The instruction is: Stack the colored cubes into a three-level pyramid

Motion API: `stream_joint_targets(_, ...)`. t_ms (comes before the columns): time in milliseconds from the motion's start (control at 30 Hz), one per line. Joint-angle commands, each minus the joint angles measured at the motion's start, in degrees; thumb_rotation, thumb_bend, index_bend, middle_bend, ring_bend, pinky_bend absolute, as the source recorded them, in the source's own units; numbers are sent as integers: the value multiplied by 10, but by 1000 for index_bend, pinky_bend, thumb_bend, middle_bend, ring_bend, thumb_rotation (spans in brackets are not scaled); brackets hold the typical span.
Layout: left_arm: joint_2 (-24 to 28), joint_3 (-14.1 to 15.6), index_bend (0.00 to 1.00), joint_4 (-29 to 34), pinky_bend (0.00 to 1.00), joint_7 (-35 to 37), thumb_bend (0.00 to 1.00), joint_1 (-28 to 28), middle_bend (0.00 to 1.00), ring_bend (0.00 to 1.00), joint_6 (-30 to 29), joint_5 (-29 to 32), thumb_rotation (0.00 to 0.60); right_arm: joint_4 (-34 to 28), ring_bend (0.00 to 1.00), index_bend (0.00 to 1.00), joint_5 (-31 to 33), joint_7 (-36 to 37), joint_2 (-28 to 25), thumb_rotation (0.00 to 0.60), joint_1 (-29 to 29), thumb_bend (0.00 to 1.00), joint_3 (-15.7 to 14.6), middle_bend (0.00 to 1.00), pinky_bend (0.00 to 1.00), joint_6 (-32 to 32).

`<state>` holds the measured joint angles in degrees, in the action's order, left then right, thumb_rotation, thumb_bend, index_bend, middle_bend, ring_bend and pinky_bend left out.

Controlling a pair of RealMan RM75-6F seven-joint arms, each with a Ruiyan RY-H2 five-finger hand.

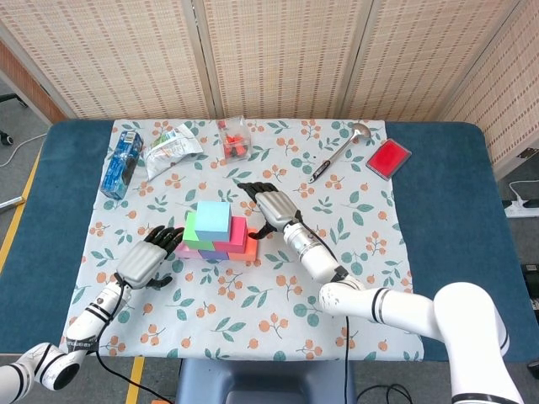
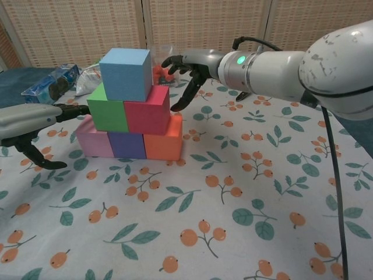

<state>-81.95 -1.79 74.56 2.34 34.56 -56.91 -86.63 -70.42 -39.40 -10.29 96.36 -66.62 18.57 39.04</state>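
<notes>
We have the pyramid [image 2: 129, 111] built near the middle of the bench [image 1: 438, 202], on its flowered cloth [image 1: 278, 286]: pink, purple and orange cubes at the base, green and red above them, and the blue cube [image 2: 125, 74] on top. Our left robot hand [image 1: 150, 259] sits at the pink end with fingers spread and nothing in them, fingertips close to or touching the green cube; our right robot hand [image 1: 271, 208] is likewise open and empty at the red and orange end.

We judge the step to be a final squaring-up. To do it well, we press in from both ends together, lightly and level, at the middle row so nothing tips. The blue cube sits a little left of centre and slightly skewed, so we avoid jolting it, then draw both hands straight out sideways.

As for writing, the blue packet [image 1: 123, 162], the crinkled pouch [image 1: 173, 143] and the red case [image 1: 388, 158] show nothing we can read at this size.
</notes>
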Motion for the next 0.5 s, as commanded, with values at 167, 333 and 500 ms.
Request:
stream_joint_targets(167, 1, 3, 34, 2, 42, -4, 246, 3, 0, 0, 1, 1, 600, 4, 0, 0, 3, -1, 6, 600, -2, 52, 1, 56, 4, 1)
stream_joint_targets(333, 3, 6, 34, 6, 42, -7, 246, 1, 0, 0, -1, 2, 600, 4, 0, 0, 2, -2, 8, 600, -3, 52, 1, 56, 4, 2)
stream_joint_targets(500, 3, 8, 34, 7, 42, -9, 246, 1, 0, 0, -2, 3, 600, 4, 0, 0, 3, -5, 9, 600, -4, 52, 0, 56, 4, 2)
